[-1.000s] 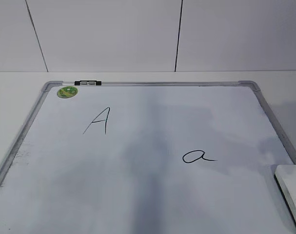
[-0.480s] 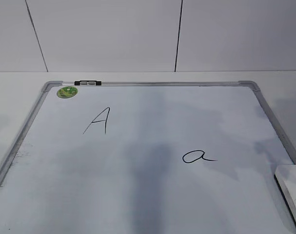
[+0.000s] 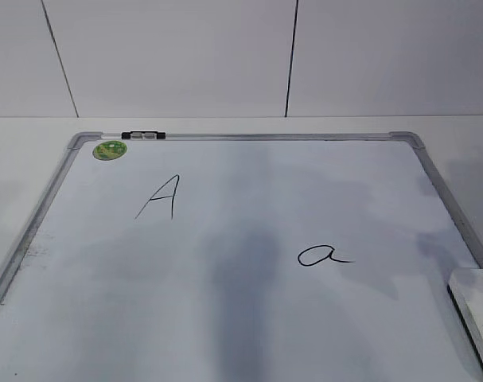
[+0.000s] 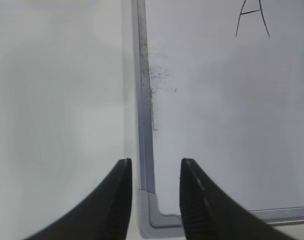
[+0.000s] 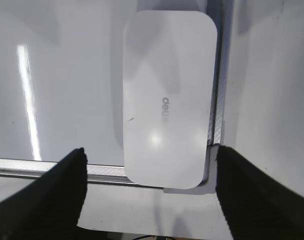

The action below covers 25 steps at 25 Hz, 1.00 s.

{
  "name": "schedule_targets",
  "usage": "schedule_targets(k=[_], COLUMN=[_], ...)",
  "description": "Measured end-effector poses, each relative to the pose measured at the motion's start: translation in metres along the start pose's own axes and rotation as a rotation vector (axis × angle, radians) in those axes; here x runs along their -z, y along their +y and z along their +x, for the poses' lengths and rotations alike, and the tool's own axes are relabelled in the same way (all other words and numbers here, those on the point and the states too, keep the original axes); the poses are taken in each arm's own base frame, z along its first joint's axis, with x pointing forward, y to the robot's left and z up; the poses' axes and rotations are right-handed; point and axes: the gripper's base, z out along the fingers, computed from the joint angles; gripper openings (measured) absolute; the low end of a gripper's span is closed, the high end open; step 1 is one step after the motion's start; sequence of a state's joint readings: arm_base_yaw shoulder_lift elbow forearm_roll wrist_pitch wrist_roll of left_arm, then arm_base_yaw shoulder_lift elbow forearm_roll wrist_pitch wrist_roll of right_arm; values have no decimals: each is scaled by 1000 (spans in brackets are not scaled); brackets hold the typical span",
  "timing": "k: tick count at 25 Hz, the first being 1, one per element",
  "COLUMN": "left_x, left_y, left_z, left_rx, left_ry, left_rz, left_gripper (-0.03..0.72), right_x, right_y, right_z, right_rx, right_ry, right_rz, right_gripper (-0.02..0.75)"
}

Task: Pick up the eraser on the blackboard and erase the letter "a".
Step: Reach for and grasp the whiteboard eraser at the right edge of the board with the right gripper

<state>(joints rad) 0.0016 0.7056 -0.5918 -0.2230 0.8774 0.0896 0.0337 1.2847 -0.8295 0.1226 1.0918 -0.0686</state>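
Observation:
The blackboard [image 3: 225, 318] is a white board with a grey frame lying flat on the table. The small cursive letter "a" [image 3: 324, 255] is on its right half. The white eraser [image 3: 473, 298] lies at the board's near right corner, partly cut off by the frame edge. In the right wrist view the eraser [image 5: 168, 97] lies over the board's corner, and my right gripper [image 5: 150, 170] is open wide above its near end, not touching it. My left gripper [image 4: 156, 172] is open and empty above the board's near left corner [image 4: 152, 220]. Only the edge of my right gripper shows in the exterior view.
A capital "A" [image 3: 163, 196] is on the board's left half, and also shows in the left wrist view [image 4: 252, 17]. A green round sticker [image 3: 110, 149] sits at the far left corner, with a black clip [image 3: 143, 136] on the far frame. White table surrounds the board.
The eraser has not moved, but my right gripper's tip now covers a bit of it at the right edge. Shadows on the board have shifted, mainly at the right. The letters have not changed.

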Motion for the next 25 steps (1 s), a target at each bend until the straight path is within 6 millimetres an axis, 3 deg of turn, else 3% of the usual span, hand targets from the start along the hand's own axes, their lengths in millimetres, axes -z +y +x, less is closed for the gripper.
schedule_targets(k=[25], left_x=[-33], left_y=[3], left_z=[-11], left_rx=[53], left_ry=[112], left_rz=[10], left_gripper=[245], right_x=[-51], right_y=[-8], right_z=[-24], right_rx=[38], right_ry=[127], right_rz=[19], right_gripper=[655])
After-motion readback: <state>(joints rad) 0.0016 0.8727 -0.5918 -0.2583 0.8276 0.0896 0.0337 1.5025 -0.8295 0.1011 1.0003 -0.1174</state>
